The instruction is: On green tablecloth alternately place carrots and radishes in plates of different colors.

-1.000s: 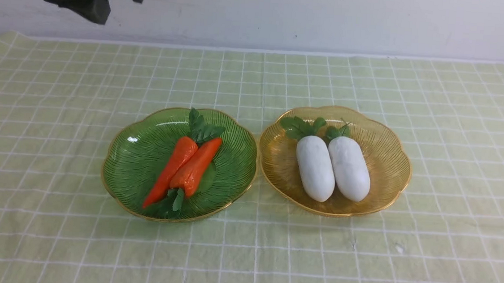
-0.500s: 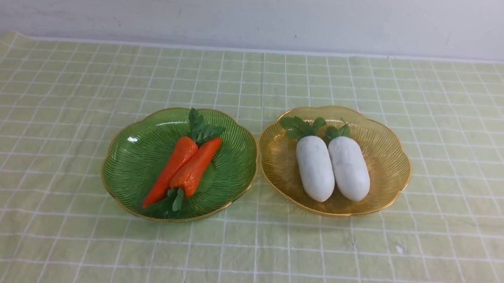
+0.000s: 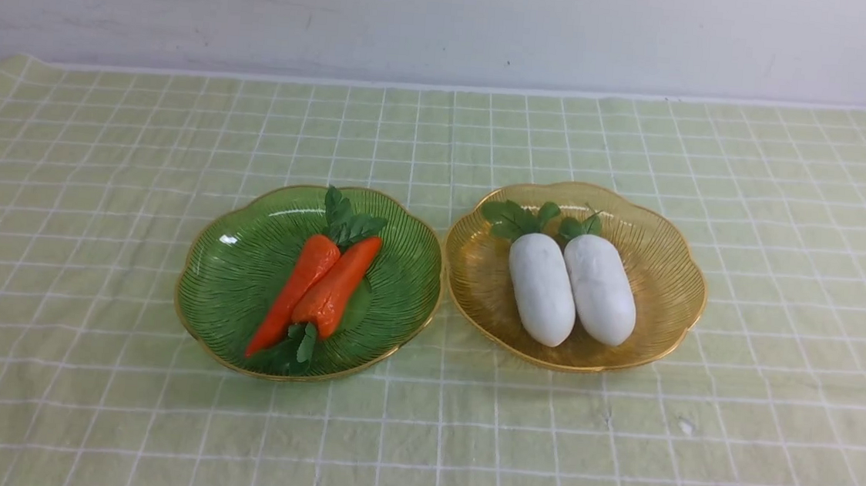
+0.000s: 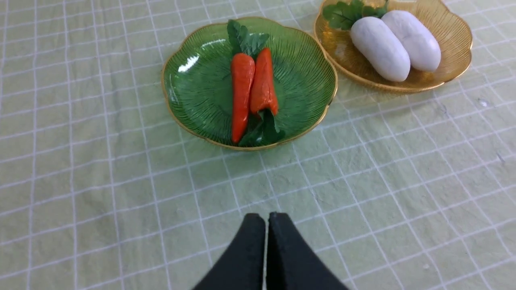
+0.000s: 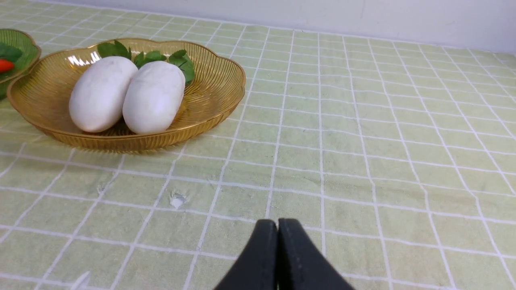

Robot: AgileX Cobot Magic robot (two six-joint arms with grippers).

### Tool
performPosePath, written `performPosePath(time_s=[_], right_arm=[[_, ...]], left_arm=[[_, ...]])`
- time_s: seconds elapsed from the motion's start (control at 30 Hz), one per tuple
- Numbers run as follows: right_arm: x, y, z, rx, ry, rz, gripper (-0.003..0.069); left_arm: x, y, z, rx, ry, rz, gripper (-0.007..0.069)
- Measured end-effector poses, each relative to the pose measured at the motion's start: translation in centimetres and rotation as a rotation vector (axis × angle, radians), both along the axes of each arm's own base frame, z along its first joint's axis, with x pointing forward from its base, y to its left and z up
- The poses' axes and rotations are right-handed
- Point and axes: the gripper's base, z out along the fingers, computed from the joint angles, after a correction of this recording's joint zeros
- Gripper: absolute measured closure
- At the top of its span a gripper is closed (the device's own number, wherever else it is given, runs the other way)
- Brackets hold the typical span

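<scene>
Two orange carrots [image 3: 317,288] lie side by side in the green plate [image 3: 237,274] on the green tablecloth [image 3: 99,170]. Two white radishes [image 3: 572,289] lie side by side in the amber plate [image 3: 664,253] to its right. Neither gripper shows in the front view. In the left wrist view my left gripper [image 4: 266,217] is shut and empty, above bare cloth, well short of the green plate [image 4: 193,84] and carrots [image 4: 252,86]. In the right wrist view my right gripper [image 5: 277,223] is shut and empty above bare cloth, apart from the amber plate [image 5: 213,88] and radishes [image 5: 129,94].
A pale wall [image 3: 450,20] runs behind the table's far edge. The two plates nearly touch at their rims. Cloth stretches on all sides of the plates; a small white speck [image 3: 687,427] lies on it at front right.
The dark left arm that showed at the front view's top left has drawn away out of the picture. The plates, carrots and radishes have not moved.
</scene>
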Motion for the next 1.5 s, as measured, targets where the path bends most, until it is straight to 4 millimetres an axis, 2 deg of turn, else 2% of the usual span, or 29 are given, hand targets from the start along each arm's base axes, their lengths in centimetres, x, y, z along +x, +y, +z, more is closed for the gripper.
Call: performPosePath(time_s=[0.17, 0.27, 0.43, 0.73, 1.5], right_arm=[[0.0, 0.0, 0.0, 0.000, 0.000, 0.000, 0.0673], [0.0, 0.0, 0.0, 0.000, 0.000, 0.000, 0.0673], [0.0, 0.0, 0.0, 0.000, 0.000, 0.000, 0.0673], [0.0, 0.0, 0.0, 0.000, 0.000, 0.000, 0.0673], [0.0, 0.0, 0.0, 0.000, 0.001, 0.000, 0.0673]], left_arm=[[-2.5, 0.4, -4.3, -0.147, -0.189, 0.020, 0.0632], [-2.7, 0.6, -5.5, -0.172, -0.287, 0.035, 0.0632], [-1.8, 0.5, -6.8, -0.209, -0.400, 0.046, 0.0632], [-1.2, 0.3, -7.8, -0.223, -0.376, 0.039, 0.0632], [-1.0, 0.2, -8.1, -0.221, -0.371, 0.041, 0.0632]])
